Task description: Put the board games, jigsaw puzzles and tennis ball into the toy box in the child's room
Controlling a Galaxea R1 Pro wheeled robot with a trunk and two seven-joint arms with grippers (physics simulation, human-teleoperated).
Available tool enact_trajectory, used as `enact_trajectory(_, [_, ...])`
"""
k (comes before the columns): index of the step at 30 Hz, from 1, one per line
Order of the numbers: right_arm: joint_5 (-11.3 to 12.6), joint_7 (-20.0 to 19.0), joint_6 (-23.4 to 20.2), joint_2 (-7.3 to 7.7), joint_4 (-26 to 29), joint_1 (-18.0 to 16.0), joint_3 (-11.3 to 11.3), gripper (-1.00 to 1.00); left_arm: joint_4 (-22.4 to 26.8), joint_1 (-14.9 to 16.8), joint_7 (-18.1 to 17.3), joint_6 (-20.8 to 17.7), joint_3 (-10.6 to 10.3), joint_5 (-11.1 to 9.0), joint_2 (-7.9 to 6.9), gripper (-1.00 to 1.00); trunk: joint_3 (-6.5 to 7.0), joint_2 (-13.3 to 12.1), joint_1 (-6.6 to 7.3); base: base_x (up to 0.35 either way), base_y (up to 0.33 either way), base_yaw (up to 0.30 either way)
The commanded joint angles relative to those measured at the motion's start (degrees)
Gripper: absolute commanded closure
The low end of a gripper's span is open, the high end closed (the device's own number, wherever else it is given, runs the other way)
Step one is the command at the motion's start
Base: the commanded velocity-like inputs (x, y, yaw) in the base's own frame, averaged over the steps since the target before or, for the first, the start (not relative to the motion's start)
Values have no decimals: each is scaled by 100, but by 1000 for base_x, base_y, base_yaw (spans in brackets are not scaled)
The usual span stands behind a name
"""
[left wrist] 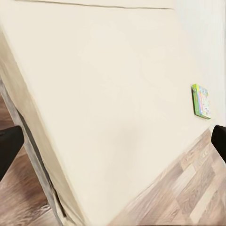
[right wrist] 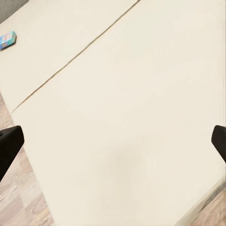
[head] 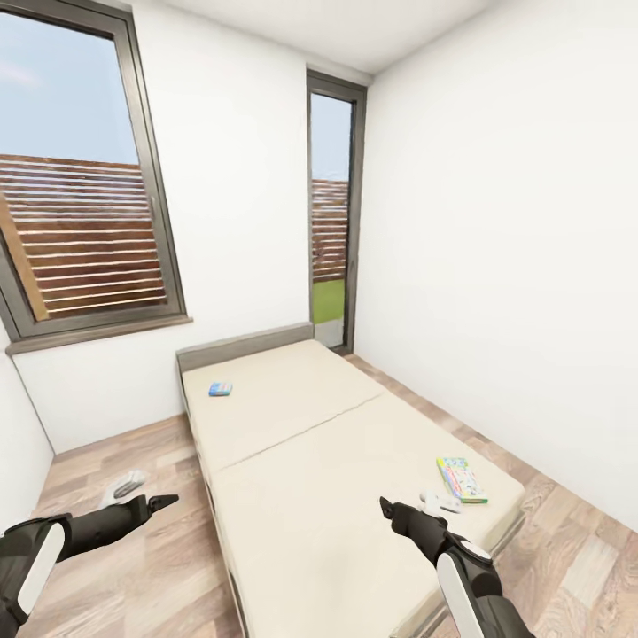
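Note:
I am in the child's room, facing the bed [head: 301, 443] with its beige mattress. A blue board game [head: 220, 388] lies near the grey headboard. A pastel board game with a green edge [head: 461, 479] rests at the mattress's right near corner. My left gripper [head: 165, 501] hovers open over the floor, left of the bed. My right gripper [head: 387, 509] is open above the mattress's near part, left of the pastel game. The left wrist view shows the pastel game [left wrist: 201, 101] far beyond the spread fingers [left wrist: 9, 150]. In the right wrist view the blue game [right wrist: 7, 39] sits far off.
A small white-grey part of my left gripper shows over the wood floor left of the bed. A small white part of my right gripper shows over the mattress beside the pastel game. White walls close in on the right and behind the bed, with a tall window [head: 80, 177] at left.

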State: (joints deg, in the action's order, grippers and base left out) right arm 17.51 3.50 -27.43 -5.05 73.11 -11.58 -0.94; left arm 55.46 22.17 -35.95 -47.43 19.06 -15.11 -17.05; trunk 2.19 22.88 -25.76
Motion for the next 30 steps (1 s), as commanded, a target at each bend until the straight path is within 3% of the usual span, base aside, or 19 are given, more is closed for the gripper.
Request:
enact_trajectory(1, [59, 37, -25, -4, 7, -2, -4, -100, 0, 0, -17, -30, 12, -6, 0, -100, 2, 4, -3, 0, 108, -252])
enact_trajectory(18, [58, 37, -25, -10, 10, -2, -3, -100, 0, -1, -17, -30, 11, -9, 0, -100, 84, 4, -3, 0, 223, -252])
enact_trajectory(30, [59, 37, -25, -13, 10, -2, -3, -100, 0, -2, -17, -30, 11, -8, 0, -100, 142, 4, -3, 0, 90, -252])
